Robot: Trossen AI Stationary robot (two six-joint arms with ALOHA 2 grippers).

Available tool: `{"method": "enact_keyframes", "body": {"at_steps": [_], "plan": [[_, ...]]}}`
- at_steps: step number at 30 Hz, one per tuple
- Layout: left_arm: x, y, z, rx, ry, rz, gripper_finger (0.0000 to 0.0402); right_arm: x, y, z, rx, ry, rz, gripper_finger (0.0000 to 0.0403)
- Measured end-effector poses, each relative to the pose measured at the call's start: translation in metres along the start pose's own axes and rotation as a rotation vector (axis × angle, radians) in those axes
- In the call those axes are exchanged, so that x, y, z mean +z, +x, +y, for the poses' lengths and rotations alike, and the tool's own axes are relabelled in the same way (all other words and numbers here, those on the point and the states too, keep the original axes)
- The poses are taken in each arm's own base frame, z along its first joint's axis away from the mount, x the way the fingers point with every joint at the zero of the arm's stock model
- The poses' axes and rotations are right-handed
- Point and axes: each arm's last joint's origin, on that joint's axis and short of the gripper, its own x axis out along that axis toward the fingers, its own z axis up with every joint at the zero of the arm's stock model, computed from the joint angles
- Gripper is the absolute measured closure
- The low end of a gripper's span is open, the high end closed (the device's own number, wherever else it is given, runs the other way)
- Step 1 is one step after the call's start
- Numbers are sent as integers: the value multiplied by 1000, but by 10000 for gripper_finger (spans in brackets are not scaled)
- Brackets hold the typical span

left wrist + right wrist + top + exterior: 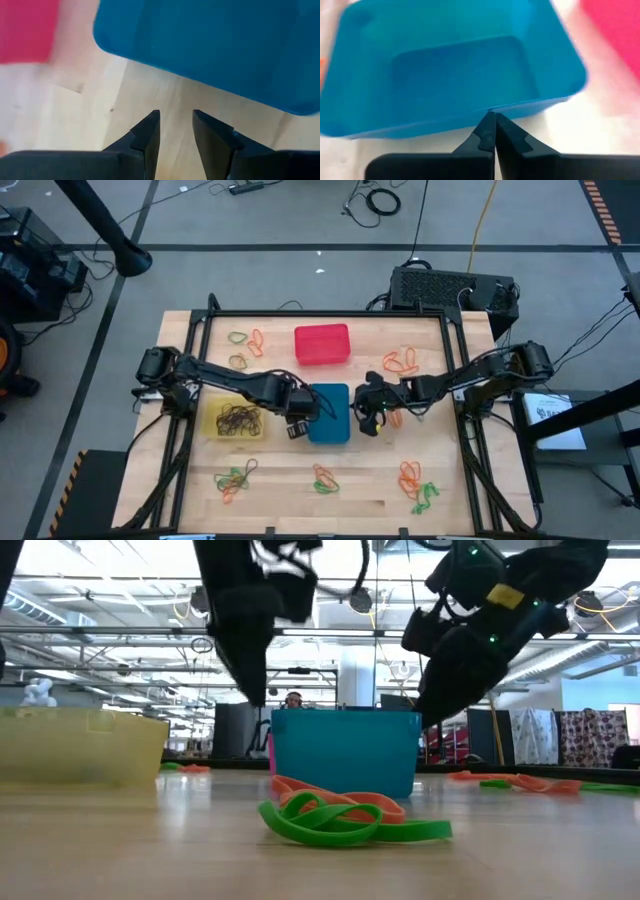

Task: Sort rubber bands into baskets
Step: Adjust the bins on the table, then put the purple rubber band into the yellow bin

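Flanking the bare blue basket (329, 416): left tool (300, 418) parted, right tool (368, 420) pinched empty; dark bands (238, 419) in yellow basket (213, 420).

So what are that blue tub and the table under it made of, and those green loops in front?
The blue tub looks like moulded plastic: one even colour, rounded corners, a smooth, slightly shiny floor. The table looks like pale wood, with visible grain and plank seams, probably matte sealed. The green loops look like rubber: flat, limp strips curling where they lie.
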Motion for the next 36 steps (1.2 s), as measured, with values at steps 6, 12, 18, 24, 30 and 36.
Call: {"method": "enact_keyframes", "body": {"at_steps": [6,12,18,24,30,36], "plan": [[4,-4,8,238,122,-82,279,1,1,-13,-78,-3,0,403],[10,27,57,291,53,-11,279,1,1,-14,-83,-23,10,403],[19,46,93,213,-47,-66,279,2,1,-15,-82,-46,3,403],[28,55,113,166,-104,-157,279,2,1,-18,-87,-39,6,403],[32,55,125,181,-148,-194,279,2,1,-18,-86,-39,6,403],[32,67,131,191,-138,-168,279,1,1,-18,-86,-39,9,403]]}}
